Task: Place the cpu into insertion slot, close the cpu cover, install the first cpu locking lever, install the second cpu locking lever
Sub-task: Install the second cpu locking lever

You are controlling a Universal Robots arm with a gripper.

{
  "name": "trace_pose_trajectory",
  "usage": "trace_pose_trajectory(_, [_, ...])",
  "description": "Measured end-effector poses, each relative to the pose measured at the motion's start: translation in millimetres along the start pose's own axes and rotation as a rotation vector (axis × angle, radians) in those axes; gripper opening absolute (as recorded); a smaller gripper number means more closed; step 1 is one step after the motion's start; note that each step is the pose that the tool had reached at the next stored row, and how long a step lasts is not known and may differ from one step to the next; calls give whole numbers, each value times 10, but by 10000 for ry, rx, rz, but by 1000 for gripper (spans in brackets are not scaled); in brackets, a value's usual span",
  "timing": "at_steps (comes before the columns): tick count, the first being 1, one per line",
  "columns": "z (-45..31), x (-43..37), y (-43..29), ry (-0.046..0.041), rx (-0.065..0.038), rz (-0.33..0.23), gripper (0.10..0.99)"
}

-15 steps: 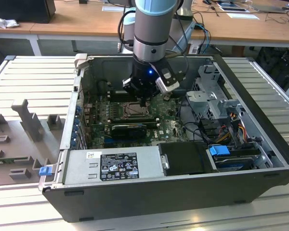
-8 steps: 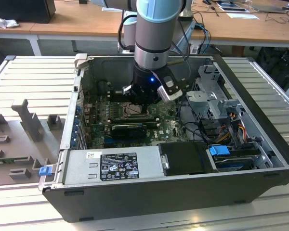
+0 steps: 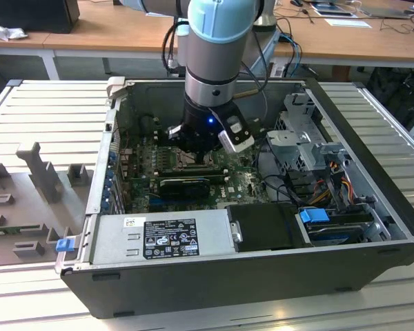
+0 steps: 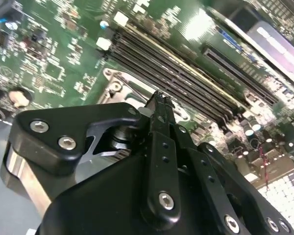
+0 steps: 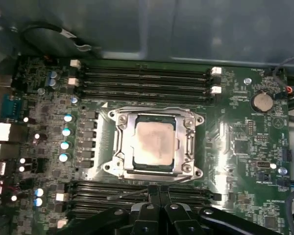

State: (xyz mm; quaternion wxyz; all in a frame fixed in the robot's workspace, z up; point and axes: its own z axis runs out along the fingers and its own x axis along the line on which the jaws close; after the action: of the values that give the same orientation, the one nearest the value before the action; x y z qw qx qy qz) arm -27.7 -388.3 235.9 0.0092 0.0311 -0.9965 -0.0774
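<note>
One arm reaching down into open computer case (image 3: 372, 207) on desk (image 3: 27, 124) in exterior view, pincer (image 3: 193, 153) hanging low over motherboard (image 3: 241, 181). Second wrist view: pincer (image 4: 159, 100) fingers pressing together, gripping nothing, beside memory slots (image 4: 176, 73). First wrist view: cpu (image 5: 155, 143) sitting in insertion slot (image 5: 155, 168), cpu cover (image 5: 190, 139) lying closed around it.

Dim case interior, soft blur, glare on green board (image 4: 201, 24)

Wooden desks (image 3: 110, 31) run along the back w/ papers (image 3: 347, 23) and cables (image 3: 395, 26); ribbed grey metal worktable (image 3: 48, 110) up front, grey fixture blocks (image 3: 43, 172) at exterior view's left.
</note>
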Motion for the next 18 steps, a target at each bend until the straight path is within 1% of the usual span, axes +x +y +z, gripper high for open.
trace_pose_trajectory(1, [5,21,-4,2,-20,-21,106])
trace_pose_trajectory(2, [22,53,-7,6,-54,-64,106])
trace_pose_trajectory(3, [37,74,-8,11,-66,-98,106])
trace_pose_trajectory(7, [115,177,-15,35,-132,-270,106])
trace_pose_trajectory(11, [167,259,-18,32,-226,-351,106])
trace_pose_trajectory(12, [230,309,-25,40,-244,-401,106])
trace_pose_trajectory(14, [272,332,-30,43,-257,-425,106])
trace_pose_trajectory(15, [277,347,-58,34,-386,-439,106])
trace_pose_trajectory(16, [278,360,-85,26,-479,-443,106])
trace_pose_trajectory(17, [277,369,-102,23,-524,-446,106])
trace_pose_trajectory(18, [278,376,-132,14,-631,-452,106])
